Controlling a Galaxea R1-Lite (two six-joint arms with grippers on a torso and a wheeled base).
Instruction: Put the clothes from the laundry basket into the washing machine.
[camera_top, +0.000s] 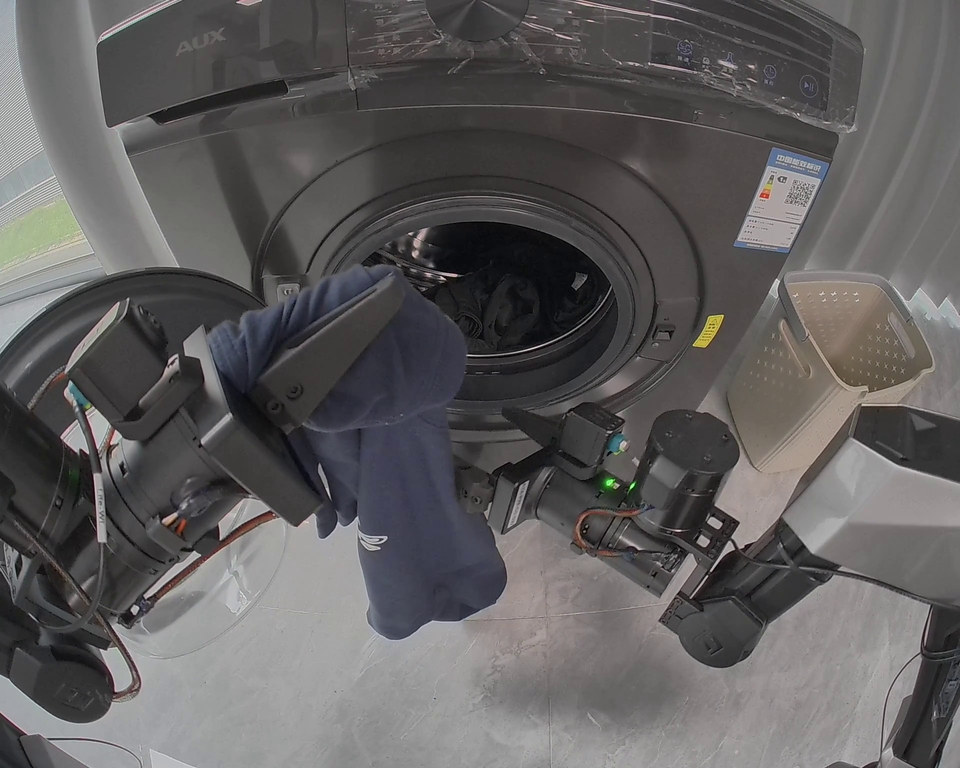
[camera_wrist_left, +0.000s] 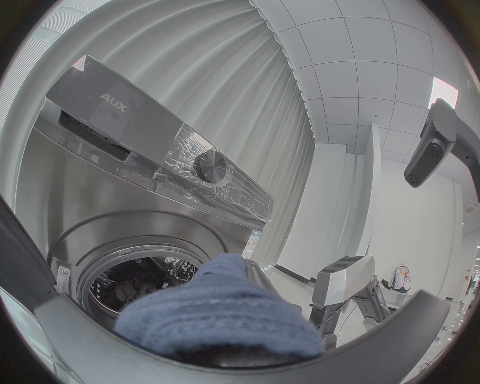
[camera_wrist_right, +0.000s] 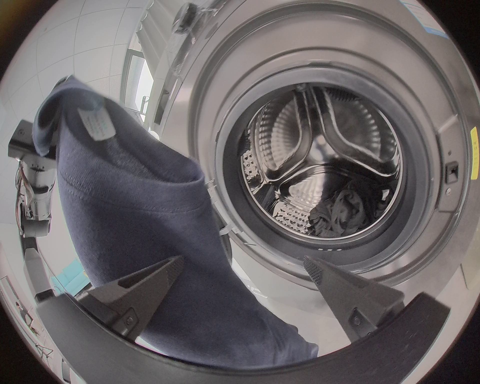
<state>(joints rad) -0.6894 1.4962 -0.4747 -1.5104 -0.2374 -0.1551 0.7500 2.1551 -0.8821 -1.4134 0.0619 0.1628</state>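
Head view: grey front-loading washing machine (camera_top: 560, 180) with its round door (camera_top: 150, 300) swung open toward the left; dark clothes (camera_top: 500, 300) lying low inside the drum (camera_top: 440, 245); navy garment (camera_top: 400, 480) held in the left gripper (camera_top: 400, 335) just in front of the drum's left edge, hanging down toward the grey tiled floor (camera_top: 540, 680); right gripper (camera_top: 480, 460) low beneath the drum, just beside the hanging cloth; beige perforated laundry basket (camera_top: 830, 370) standing on the floor against the machine's right side, well apart from the garment.

Left wrist view: left claw nearly closed, the bunched navy knit pinched between its fingers; control dial (camera_wrist_left: 211, 166) on the machine's panel beyond, drum below it.

Right wrist view: right claw released, both fingers (camera_wrist_right: 350, 295) apart with nothing between; navy garment hanging beside one fingertip, white label (camera_wrist_right: 97, 122) showing near its top; shiny drum straight ahead with the dark clothes heaped at its bottom.
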